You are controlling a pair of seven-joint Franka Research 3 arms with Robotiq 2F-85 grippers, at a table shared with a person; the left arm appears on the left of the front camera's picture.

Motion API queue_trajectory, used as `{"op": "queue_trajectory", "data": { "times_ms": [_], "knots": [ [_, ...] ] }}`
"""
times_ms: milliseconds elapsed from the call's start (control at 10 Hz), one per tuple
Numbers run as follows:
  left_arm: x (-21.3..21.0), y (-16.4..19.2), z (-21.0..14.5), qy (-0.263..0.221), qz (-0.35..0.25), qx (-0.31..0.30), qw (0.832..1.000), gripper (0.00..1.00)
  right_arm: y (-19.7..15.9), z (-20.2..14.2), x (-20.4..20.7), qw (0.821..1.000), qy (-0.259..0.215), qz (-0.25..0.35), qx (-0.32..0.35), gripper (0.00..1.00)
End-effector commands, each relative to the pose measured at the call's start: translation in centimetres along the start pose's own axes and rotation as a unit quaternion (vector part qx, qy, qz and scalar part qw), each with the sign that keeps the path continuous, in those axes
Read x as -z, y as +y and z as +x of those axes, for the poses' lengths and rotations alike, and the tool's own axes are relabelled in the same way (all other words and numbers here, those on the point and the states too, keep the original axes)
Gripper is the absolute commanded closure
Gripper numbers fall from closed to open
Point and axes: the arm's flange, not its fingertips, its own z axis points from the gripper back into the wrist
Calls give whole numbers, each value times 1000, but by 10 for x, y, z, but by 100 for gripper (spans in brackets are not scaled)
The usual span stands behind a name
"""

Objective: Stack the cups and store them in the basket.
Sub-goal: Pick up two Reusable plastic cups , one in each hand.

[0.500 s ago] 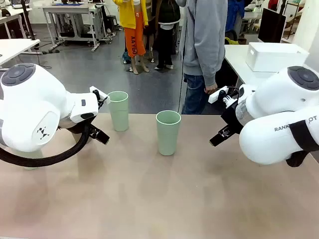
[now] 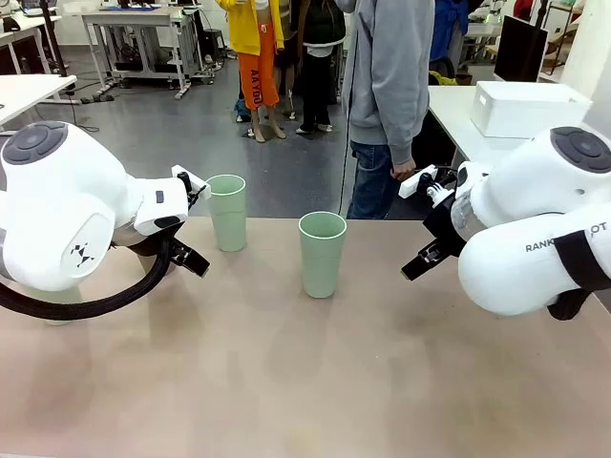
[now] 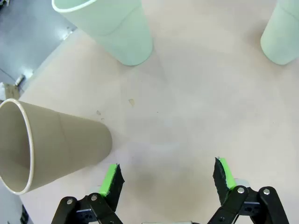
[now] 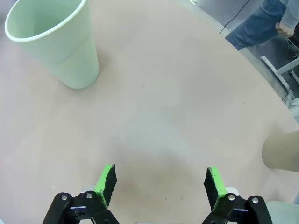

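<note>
While the left gripper [image 3: 167,173] gapes empty, a tan cup [image 3: 60,144] sits just beside it.

A pale beige counter [image 3: 187,107] lies ahead of the left fingers [image 3: 111,181]; past its far edge, glossy grey floor [image 2: 191,143] and white metal-framed desks [image 2: 143,15].

The second cup [image 2: 227,212] stands on the table [image 2: 286,382], behind and left of the middle cup [image 2: 323,254]. A person [image 2: 387,86] stands behind the middle cup, beyond the table; the basket [image 2: 530,113] sits behind it, far right
</note>
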Motion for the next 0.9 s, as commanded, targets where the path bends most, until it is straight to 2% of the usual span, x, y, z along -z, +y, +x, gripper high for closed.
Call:
{"op": "queue_trajectory", "data": {
  "times_ms": [0,400,700,800],
  "knots": [
    [0,0,0,0,0,0,1000,0,0,0,0,1000,0,0,0,0],
    [0,0,0,0,0,0,1000,0,0,0,0,1000,0,0,0,0],
    [-35,58,21,-10,-25,-4,1000,0,-42,26,-69,999,-32,3,-1,0],
    [-55,75,26,-13,-53,11,998,0,-56,35,-88,999,-36,23,-7,0]
  ]
}}
